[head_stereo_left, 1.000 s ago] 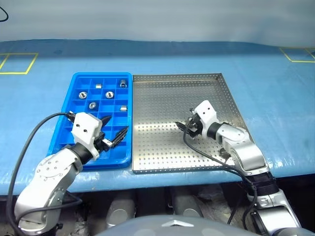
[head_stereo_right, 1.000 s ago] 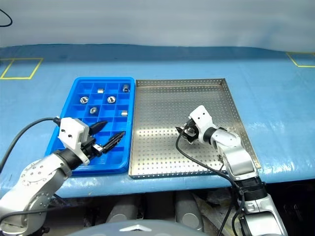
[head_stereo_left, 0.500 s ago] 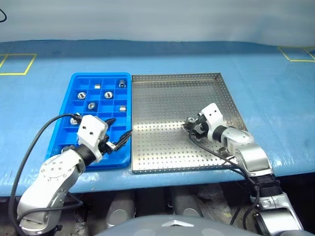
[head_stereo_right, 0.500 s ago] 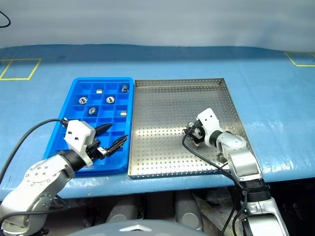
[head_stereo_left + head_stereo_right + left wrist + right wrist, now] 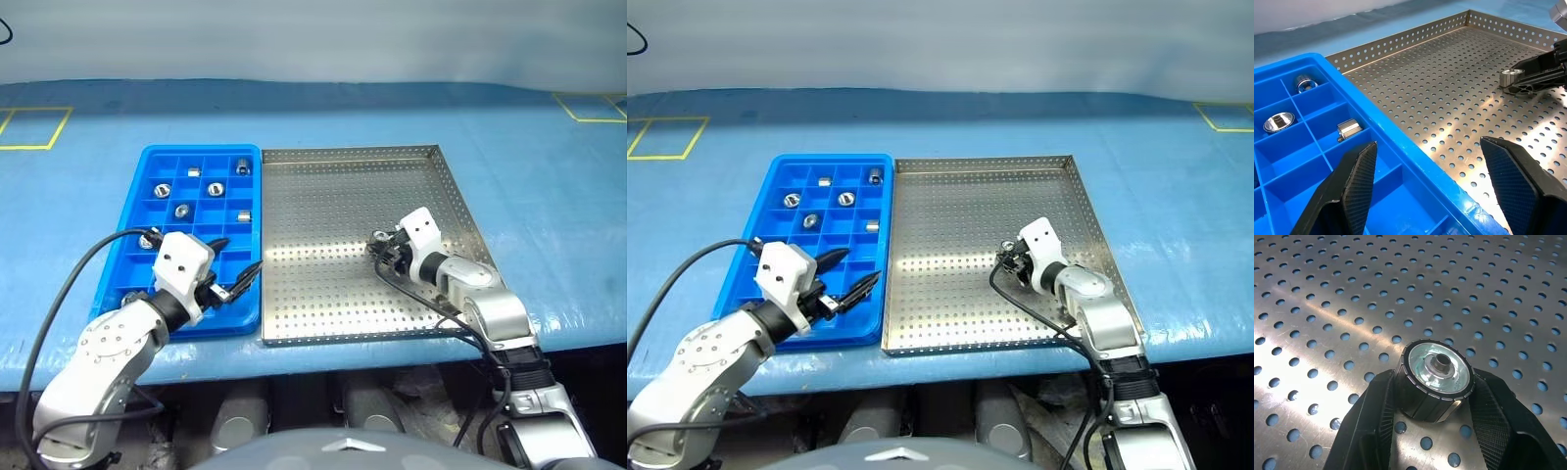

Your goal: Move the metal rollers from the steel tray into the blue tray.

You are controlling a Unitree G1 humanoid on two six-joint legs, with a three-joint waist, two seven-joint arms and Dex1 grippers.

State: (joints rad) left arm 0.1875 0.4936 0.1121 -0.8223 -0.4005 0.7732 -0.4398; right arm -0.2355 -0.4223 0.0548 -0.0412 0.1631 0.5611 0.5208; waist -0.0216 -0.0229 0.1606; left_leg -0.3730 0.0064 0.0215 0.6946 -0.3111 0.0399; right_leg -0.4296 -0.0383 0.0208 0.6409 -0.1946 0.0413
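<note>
The steel tray (image 5: 333, 196) lies right of the blue tray (image 5: 142, 264) on the blue table. My right gripper (image 5: 380, 242) is low over the steel tray's right middle, shut on one metal roller (image 5: 1436, 377); both fingers (image 5: 1376, 421) press its ribbed sides, and its hollow centre faces the right wrist camera. The same roller (image 5: 1510, 77) shows in the left wrist view, between the black fingers. Several metal rollers (image 5: 182, 209) lie in the blue tray's far compartments. My left gripper (image 5: 238, 257) hangs open over the blue tray's near right corner, holding nothing.
The two trays touch side by side near the table's front edge. Yellow tape squares (image 5: 34, 125) mark the table at the far left and far right. A black cable (image 5: 421, 308) trails from my right wrist across the steel tray's near part.
My right gripper has gone from open to shut on the metal roller on the steel tray. The left gripper has stayed open in place.
</note>
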